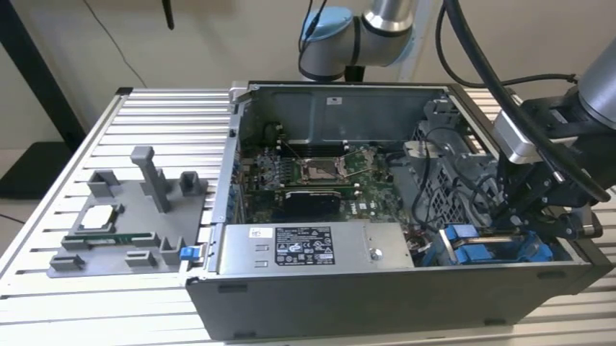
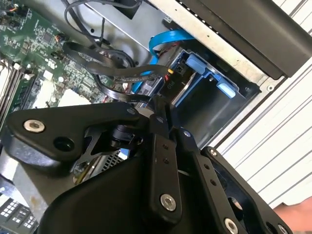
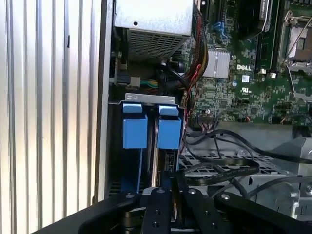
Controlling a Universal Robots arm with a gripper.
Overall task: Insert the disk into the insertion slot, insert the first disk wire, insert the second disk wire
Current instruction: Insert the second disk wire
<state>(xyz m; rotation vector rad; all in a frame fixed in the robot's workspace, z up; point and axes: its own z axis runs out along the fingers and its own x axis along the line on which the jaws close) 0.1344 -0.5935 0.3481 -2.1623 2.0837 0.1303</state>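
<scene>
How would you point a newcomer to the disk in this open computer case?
Start at the open computer case on the slatted table. Go past the grey labelled power-supply box toward the exterior view's right, to the corner bay beneath the gripper. The disk sits upright there; its bright blue carrier frame sets it apart from the grey metal and black cables around it.

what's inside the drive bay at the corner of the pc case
Two blue carriers stand side by side in the bay, the gripper just above them. The disk itself is hidden behind carrier frames and cables.
</scene>
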